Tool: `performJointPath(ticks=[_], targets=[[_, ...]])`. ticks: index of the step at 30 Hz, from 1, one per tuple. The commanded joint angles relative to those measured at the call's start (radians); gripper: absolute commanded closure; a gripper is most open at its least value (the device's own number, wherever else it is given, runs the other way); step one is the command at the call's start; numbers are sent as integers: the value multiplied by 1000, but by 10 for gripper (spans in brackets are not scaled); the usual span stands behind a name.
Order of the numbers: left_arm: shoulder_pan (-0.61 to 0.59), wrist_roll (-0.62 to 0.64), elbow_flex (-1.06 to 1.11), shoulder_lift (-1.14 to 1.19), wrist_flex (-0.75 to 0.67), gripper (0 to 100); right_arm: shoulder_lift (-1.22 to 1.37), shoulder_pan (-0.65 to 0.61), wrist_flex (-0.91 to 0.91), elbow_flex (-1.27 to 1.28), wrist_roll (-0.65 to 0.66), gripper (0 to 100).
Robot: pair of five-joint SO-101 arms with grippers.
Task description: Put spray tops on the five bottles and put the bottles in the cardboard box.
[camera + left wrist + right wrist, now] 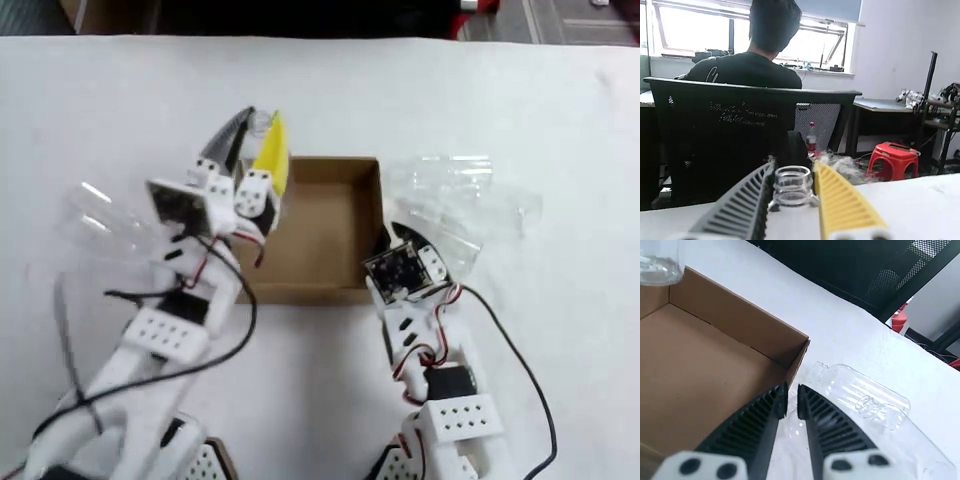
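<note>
Your left gripper (793,170) was clamped on a bottle (792,186). It held the bottle just below the threads, with the long axis upright across the jaws and the open neck poking up between the fingertips. That neck was bare, so I judge a spray top had to go on before boxing. In the high view the bottle hung over the table at the box's (330,168) far left corner, just beside the wall rather than clearly inside it. Your right gripper (792,402) was all but closed on nothing, with only a sliver between its jaws, and it sat low at the box's right wall. A second bottle (865,395) lay on its side just beyond the right jaw tips, neck toward the box corner and body slanting away across the line of the jaws. The right arm was plainly the nearer one to it. I think you'd have had to open wide before closing on it.
</note>
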Motion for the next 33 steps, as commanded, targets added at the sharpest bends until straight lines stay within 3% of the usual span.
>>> performJointPath(ticks=[1,6,10,16,33], targets=[[2,-118,-9,245,-270,976,7,5,-21,11,12,974],[-68,-140,-97,565,-563,976,7,5,-21,11,12,974],[-124,-61,-210,800,-644,976,7,5,-22,11,12,974],[-71,-6,-170,926,-842,976,7,4,-25,11,12,974],[-99,-6,-333,1092,-848,976,7,5,-35,9,12,974]])
